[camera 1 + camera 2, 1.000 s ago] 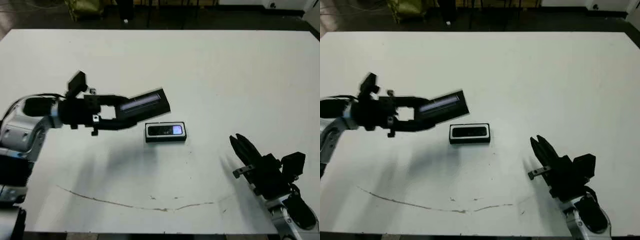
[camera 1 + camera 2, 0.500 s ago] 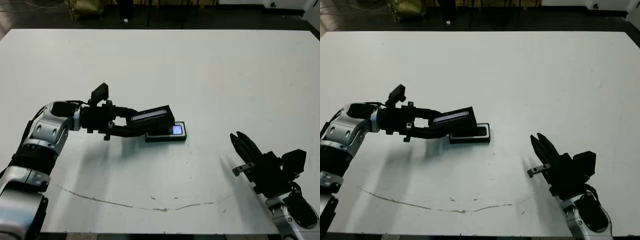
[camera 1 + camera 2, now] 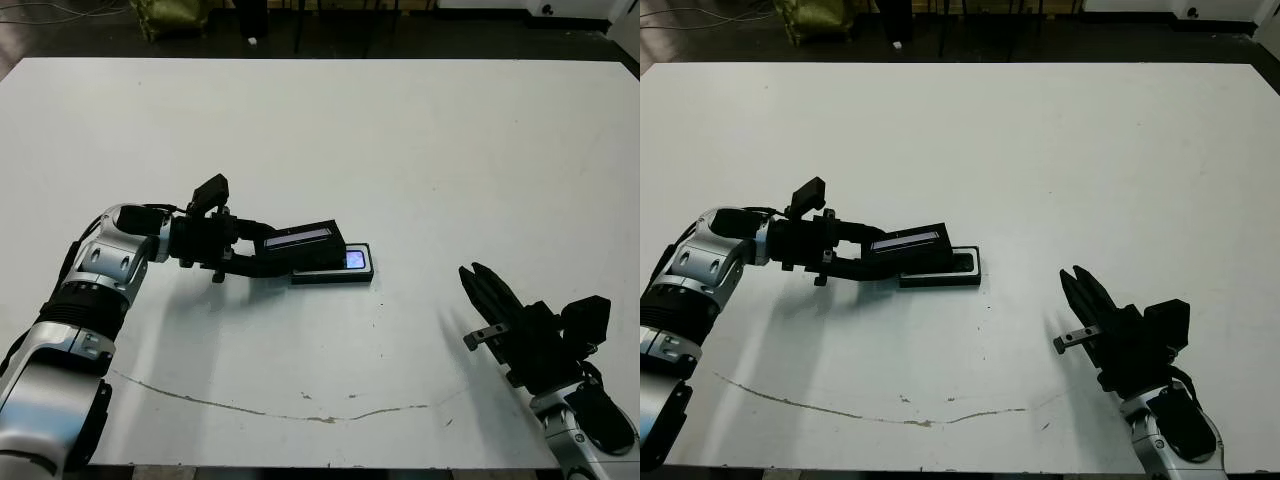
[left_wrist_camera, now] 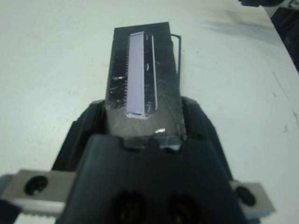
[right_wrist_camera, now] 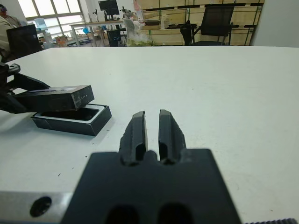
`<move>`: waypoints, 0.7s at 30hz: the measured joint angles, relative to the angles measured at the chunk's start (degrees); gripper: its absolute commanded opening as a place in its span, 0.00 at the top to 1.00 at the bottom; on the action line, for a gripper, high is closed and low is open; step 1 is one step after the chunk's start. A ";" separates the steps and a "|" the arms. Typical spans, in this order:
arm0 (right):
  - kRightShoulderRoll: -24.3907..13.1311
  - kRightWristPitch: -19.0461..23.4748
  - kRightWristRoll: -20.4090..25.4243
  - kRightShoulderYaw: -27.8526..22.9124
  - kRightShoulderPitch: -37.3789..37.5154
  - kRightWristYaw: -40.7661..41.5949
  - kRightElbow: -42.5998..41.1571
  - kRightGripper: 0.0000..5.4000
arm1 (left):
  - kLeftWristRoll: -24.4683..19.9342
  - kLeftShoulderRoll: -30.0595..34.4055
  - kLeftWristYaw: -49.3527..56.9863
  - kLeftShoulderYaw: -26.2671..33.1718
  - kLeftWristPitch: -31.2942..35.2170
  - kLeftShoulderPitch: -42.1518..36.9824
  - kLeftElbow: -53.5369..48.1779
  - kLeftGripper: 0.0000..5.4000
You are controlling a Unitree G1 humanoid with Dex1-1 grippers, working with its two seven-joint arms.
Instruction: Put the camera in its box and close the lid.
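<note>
Lid looks light, stiff, glossy strip likely slick; you hold it well by long edges, left gripper clamped on near end. Lid hangs tilted over left part of box, camera inside. Second ago lid was higher, clear of box. Right gripper idle, fingers nearly together.

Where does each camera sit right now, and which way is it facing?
Left and right eye views: on the head, looking down at the white table; both arms show, left gripper holding the lid over the box.
Left wrist view: along its own jaws, clamped on the lid.
Right wrist view: low over the table, past the right gripper, jaws nearly together, toward lid and box.
All four share the lid.
</note>
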 measured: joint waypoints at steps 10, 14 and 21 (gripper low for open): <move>-0.01 -0.11 0.00 -0.02 0.07 0.26 0.32 1.00 | 1.75 -0.95 1.16 -0.18 -2.18 -0.12 0.57 0.56; -0.03 0.09 0.13 -0.13 0.09 0.31 0.26 1.00 | 1.69 -2.29 -0.32 -0.39 -2.59 -0.48 1.75 0.56; -0.18 -0.12 0.33 -0.80 0.02 1.12 1.06 1.00 | 2.19 -3.60 -0.87 -1.27 -3.35 -0.55 1.69 0.56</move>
